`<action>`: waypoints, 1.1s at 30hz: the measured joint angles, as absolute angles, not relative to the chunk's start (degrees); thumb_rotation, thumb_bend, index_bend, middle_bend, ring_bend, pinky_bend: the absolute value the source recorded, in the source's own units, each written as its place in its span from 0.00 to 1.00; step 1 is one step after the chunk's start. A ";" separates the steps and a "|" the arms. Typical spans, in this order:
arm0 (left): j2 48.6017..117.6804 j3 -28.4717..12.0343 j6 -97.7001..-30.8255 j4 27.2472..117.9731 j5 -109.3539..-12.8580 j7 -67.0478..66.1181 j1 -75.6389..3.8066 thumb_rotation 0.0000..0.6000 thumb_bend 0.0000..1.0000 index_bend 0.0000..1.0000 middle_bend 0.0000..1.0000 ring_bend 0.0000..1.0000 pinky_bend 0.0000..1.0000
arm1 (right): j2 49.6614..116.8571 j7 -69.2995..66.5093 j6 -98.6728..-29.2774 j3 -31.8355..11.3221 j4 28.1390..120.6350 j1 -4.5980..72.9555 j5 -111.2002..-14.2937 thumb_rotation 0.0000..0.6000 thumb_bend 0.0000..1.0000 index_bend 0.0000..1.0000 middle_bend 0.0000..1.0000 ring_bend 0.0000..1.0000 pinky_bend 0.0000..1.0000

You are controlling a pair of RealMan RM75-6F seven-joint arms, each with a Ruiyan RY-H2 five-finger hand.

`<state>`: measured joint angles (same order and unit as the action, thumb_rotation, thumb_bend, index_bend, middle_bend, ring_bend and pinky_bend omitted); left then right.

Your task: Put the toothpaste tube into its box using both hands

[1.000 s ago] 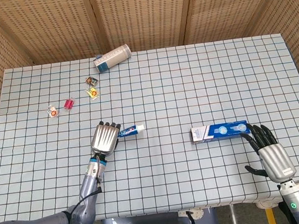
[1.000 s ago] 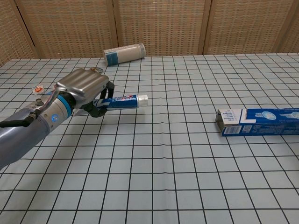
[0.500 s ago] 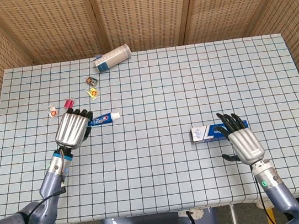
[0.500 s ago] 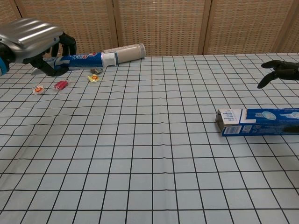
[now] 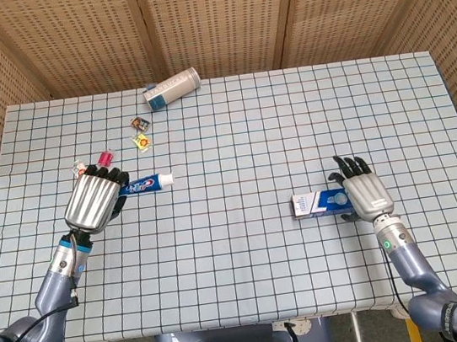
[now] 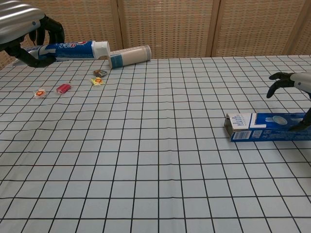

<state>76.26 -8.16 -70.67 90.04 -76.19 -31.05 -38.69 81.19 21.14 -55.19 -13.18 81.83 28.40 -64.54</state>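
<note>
My left hand (image 5: 94,201) holds the blue and white toothpaste tube (image 5: 146,183) raised above the table, its white cap pointing right. In the chest view the tube (image 6: 68,49) sits high at the left with the left hand (image 6: 22,26) wrapped around its tail. The blue toothpaste box (image 5: 325,202) lies flat at the table's right, its white end flap facing left. My right hand (image 5: 364,193) hovers over the box's right part with fingers spread and holds nothing. The box (image 6: 265,126) and the right hand (image 6: 291,83) also show at the chest view's right edge.
A white and blue cylindrical can (image 5: 172,87) lies on its side at the table's far edge. Several small wrapped sweets (image 5: 142,135) are scattered at the far left, near the raised left hand. The checked cloth (image 5: 236,161) covers the whole table.
My left hand has lifted the tube further and drawn it left and nearer. My right hand has moved forward over the box's right part.
</note>
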 measured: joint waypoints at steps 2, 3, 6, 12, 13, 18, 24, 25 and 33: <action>76.28 -8.12 -70.74 89.91 -76.40 -30.96 -38.51 1.00 0.58 0.84 0.53 0.51 0.44 | 81.47 20.90 -54.05 -13.16 79.49 28.92 -62.93 1.00 0.15 0.29 0.05 0.00 0.10; 76.36 -8.15 -70.71 89.81 -76.32 -30.84 -38.45 1.00 0.58 0.84 0.53 0.51 0.44 | 81.60 20.63 -53.67 -13.06 78.63 29.04 -62.56 1.00 0.15 0.29 0.05 0.00 0.10; 76.63 -8.32 -70.38 89.45 -76.06 -30.60 -38.36 1.00 0.58 0.84 0.53 0.51 0.44 | 82.15 19.41 -52.56 -12.56 76.17 29.36 -61.93 1.00 0.15 0.29 0.05 0.00 0.10; 77.32 -8.52 -69.94 88.87 -75.91 -30.82 -38.33 1.00 0.58 0.84 0.53 0.51 0.44 | 84.04 17.08 -50.97 -11.37 72.13 29.90 -61.45 1.00 0.16 0.30 0.06 0.00 0.12; 77.39 -8.56 -69.88 88.84 -75.87 -30.87 -38.32 1.00 0.58 0.84 0.53 0.51 0.44 | 84.40 16.73 -50.85 -11.22 71.55 29.96 -61.50 1.00 0.16 0.32 0.08 0.01 0.14; 77.63 -8.64 -69.77 88.81 -76.00 -31.11 -38.29 1.00 0.58 0.84 0.53 0.51 0.44 | 86.36 14.65 -51.18 -10.81 68.30 30.19 -62.44 1.00 0.21 0.51 0.31 0.30 0.40; 77.40 -9.04 -69.79 88.77 -75.98 -31.21 -38.24 1.00 0.58 0.84 0.53 0.51 0.44 | 88.65 11.03 -54.88 -10.78 64.62 30.19 -65.95 1.00 0.25 0.75 0.56 0.60 0.68; 77.20 -9.16 -69.80 88.92 -75.97 -31.19 -38.23 1.00 0.58 0.84 0.53 0.51 0.44 | 88.76 10.35 -55.40 -10.79 64.54 30.22 -66.72 1.00 0.25 0.76 0.57 0.60 0.68; 76.32 -9.67 -69.69 90.21 -76.05 -31.17 -38.23 1.00 0.58 0.84 0.53 0.51 0.44 | 87.34 8.84 -57.09 -11.47 68.89 30.80 -68.85 1.00 0.25 0.77 0.57 0.60 0.68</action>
